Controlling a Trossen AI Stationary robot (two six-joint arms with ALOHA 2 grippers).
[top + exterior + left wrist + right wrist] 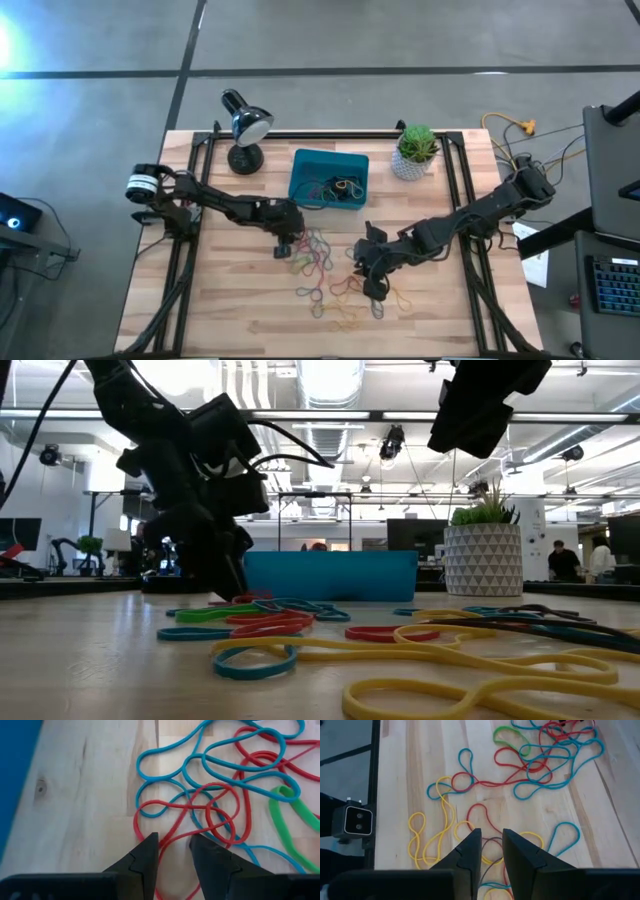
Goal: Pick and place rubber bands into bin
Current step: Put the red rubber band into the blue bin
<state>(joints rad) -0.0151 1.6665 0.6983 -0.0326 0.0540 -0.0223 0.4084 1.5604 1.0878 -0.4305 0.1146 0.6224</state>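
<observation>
From above, the shallow rectangular teal-blue plastic bin (pixel 329 178) sits toward the far middle of the light wooden slatted table (pixel 230 300), its long axis running left to right, with a few bands already lying inside it. Just nearer than the bin, the thin small elastic rubber bands in mixed colours (pixel 322 268) lie scattered in a loose patch that stretches from the bin's near edge toward the table's near side. The left gripper (pixel 284 243) is down at the far left edge of that patch; the right gripper (pixel 372 288) is over its right side. A black desk lamp (pixel 243 128) stands left of the bin and a white patterned pot with a green plant (pixel 414 152) right of it.

At table level, the bin shows as a low blue wall behind the bands, its length across the picture. The left gripper's tips reach the tabletop among red and green loops.

In the left wrist view, the left gripper's fingers (pixel 145 860) stand slightly apart, with a red strand running into the gap between them; whether they pinch it cannot be told.

In the right wrist view, the right gripper's fingers (pixel 470 855) are narrowly apart above yellow and red loops, holding nothing.
</observation>
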